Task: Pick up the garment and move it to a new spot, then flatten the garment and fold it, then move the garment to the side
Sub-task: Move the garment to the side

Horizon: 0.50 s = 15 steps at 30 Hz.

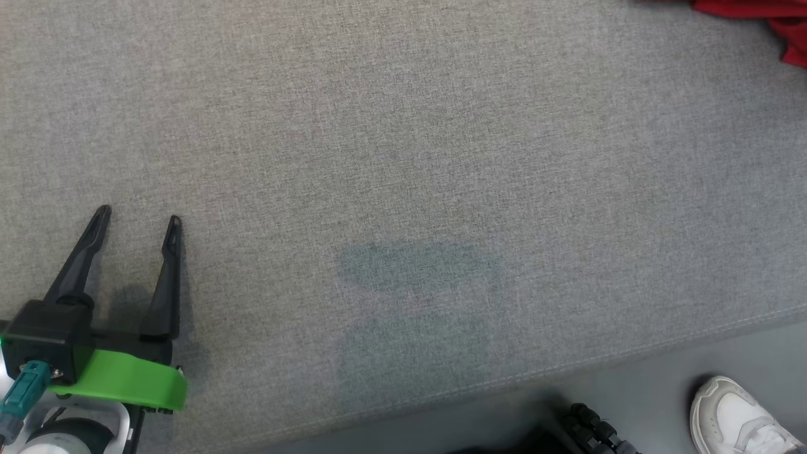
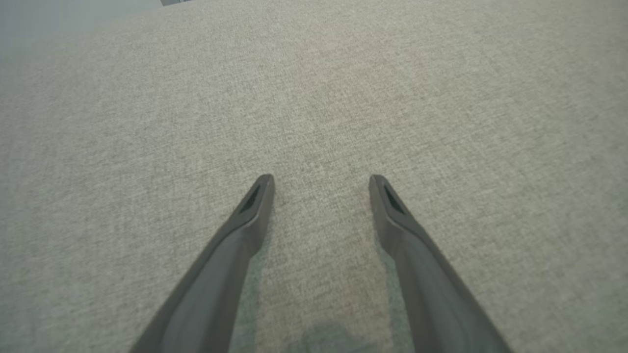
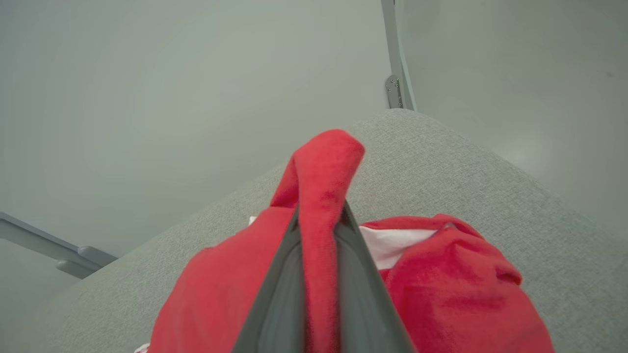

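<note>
Right gripper is clamping a fold of the crumpled red fleece garment at the grey woven cushion's far right, while left gripper is hovering near left, jaws apart, empty; moving the garment looks under way.

Looks like a bare robot test lab, no home comforts here.
There's a broad grey fabric-covered work surface over a plain grey floor, and bare pale grey background beyond it (wall or floor, hard to say). Add a bolted metal post, a metal rail, black jointed stand legs and a person's white sneaker alongside.
</note>
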Motion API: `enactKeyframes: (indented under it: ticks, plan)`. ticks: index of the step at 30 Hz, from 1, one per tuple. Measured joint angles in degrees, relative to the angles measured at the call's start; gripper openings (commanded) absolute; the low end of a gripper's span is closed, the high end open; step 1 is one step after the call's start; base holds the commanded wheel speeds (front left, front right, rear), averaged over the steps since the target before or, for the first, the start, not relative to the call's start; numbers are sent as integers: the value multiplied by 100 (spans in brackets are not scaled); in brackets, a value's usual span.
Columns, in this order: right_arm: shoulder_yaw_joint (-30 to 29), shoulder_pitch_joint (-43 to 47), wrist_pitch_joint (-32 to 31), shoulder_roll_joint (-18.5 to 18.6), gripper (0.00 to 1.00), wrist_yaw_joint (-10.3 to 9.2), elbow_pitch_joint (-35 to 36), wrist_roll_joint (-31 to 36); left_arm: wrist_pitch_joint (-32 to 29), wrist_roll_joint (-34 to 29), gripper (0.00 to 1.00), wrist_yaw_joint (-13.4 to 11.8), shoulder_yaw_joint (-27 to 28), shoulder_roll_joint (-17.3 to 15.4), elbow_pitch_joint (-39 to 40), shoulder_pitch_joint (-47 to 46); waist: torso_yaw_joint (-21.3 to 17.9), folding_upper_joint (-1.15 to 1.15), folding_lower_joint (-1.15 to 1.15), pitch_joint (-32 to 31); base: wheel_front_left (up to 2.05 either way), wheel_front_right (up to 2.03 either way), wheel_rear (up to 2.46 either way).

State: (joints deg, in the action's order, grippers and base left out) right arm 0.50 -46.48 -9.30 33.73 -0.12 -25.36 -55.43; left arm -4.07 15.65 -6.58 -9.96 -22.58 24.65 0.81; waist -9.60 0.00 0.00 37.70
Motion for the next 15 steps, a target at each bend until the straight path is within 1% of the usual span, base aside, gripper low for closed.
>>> enactKeyframes:
  ticks: [5,10,11,13,15]
  plan:
    - [3,-176,79,3,0,1,-76,22,-43,-30,100,0,9,-34,37,-53,-10,0,0,68,0,0,0]
    - [32,-311,77,36,0,-10,-334,63,-93,-31,100,0,2,-43,60,-95,-13,0,0,87,0,0,0]
    - [31,-335,76,49,0,-52,-393,63,-94,-32,100,0,0,-44,65,-97,-12,0,0,88,0,0,0]
    - [31,-359,67,93,0,-58,-506,64,-101,-38,100,0,-3,-51,76,-98,-8,0,0,90,0,0,0]
    - [32,-359,60,155,0,-108,-641,124,-127,-38,100,0,-4,-53,90,-101,-3,0,0,93,0,0,0]
